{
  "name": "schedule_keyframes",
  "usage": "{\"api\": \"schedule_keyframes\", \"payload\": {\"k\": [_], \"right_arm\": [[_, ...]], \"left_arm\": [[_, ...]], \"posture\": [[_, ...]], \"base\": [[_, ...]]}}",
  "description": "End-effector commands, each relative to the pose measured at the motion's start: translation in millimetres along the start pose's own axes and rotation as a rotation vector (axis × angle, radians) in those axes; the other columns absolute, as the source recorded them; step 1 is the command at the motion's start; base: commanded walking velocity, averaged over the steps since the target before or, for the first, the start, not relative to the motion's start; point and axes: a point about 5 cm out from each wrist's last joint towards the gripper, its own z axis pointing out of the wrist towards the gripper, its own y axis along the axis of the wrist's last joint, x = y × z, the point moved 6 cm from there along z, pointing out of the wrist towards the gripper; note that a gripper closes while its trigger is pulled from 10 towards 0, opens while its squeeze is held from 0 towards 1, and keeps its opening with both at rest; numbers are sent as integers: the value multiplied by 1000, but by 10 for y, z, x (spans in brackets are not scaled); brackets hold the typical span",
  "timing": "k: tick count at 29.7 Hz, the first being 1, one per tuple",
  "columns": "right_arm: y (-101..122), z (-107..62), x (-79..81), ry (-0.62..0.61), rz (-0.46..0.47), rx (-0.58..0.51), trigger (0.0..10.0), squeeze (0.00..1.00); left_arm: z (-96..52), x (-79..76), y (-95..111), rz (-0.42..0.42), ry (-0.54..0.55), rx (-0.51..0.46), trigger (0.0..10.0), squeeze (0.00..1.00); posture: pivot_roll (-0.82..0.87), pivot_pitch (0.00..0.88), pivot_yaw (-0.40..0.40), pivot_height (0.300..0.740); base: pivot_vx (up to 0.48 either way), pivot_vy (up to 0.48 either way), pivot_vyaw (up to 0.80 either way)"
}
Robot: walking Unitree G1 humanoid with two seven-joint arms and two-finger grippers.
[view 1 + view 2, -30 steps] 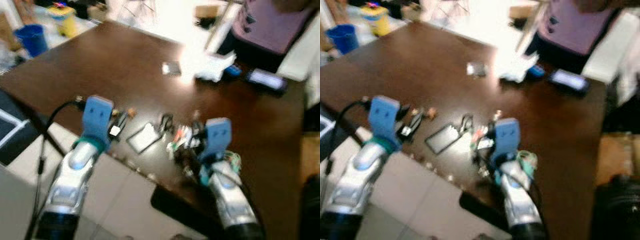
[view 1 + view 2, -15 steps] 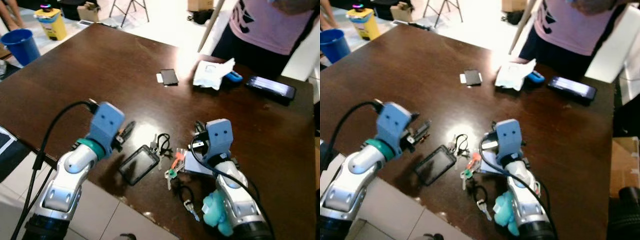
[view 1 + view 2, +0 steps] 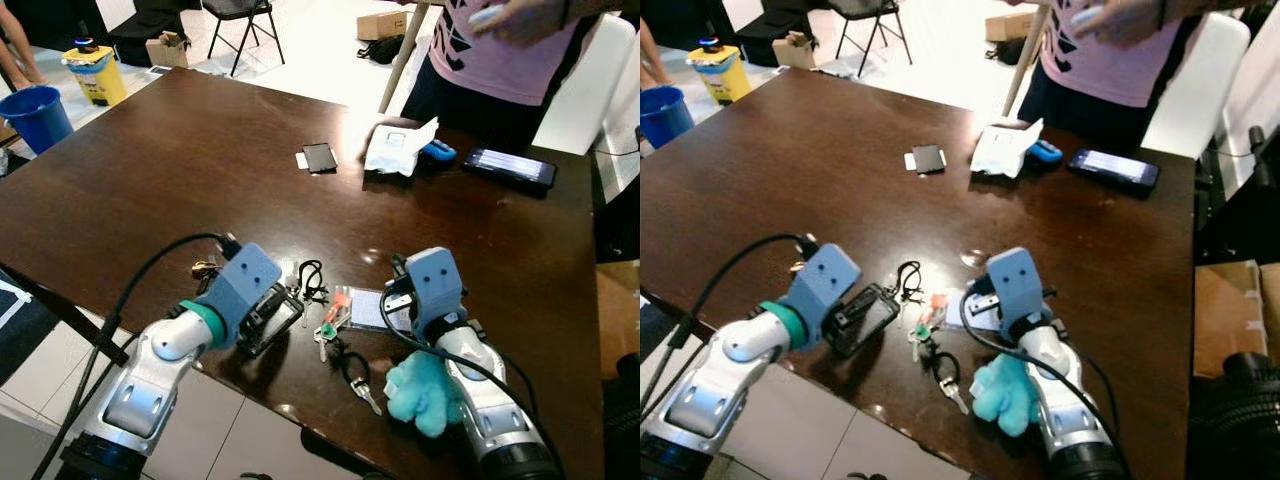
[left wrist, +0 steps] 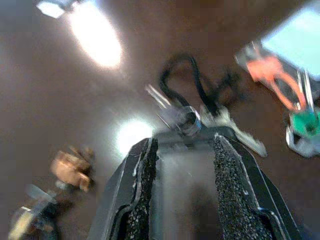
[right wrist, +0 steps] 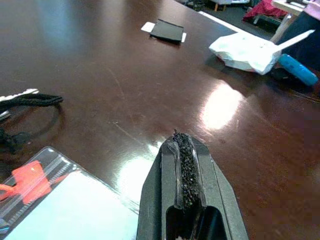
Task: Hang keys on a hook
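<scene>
At the near edge of the dark wooden table [image 3: 150, 170], a teal plush toy [image 3: 420, 388] is lying against the right arm. The right gripper [image 5: 186, 192] is hovering low over a clear card sleeve [image 3: 375, 310], its black fingers pressed together on nothing. The left gripper [image 4: 182, 180] is spreading its fingers over a black phone-like device [image 3: 270, 318]. Between the two arms the keys [image 3: 330, 325] are lying flat on the table, orange and green tags beside a black cord loop [image 3: 310, 277]. Farther off, a small black card [image 3: 320, 157], a crumpled white packet [image 3: 398, 150], a blue item [image 3: 436, 151] and a smartphone [image 3: 510, 166] are sitting near the far edge, where a person in a pink shirt [image 3: 500, 50] is standing.
</scene>
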Motion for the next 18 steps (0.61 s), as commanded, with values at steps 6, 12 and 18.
{"api": "schedule_keyframes", "payload": {"k": [6,12,18], "right_arm": [[-135,-27,48,13,15,38,10000,0],[-146,-23,55,14,18,42,10000,0],[-196,-51,37,-6,44,57,10000,0]], "left_arm": [[97,-354,-440,-235,-79,182,10000,0],[188,-362,-320,-316,-70,155,10000,0],[389,-125,-19,-427,59,77,10000,0]], "posture": [[-3,55,113,740],[-2,57,114,740],[-18,78,127,740]], "base": [[0,0,0],[0,0,0],[0,0,0]]}}
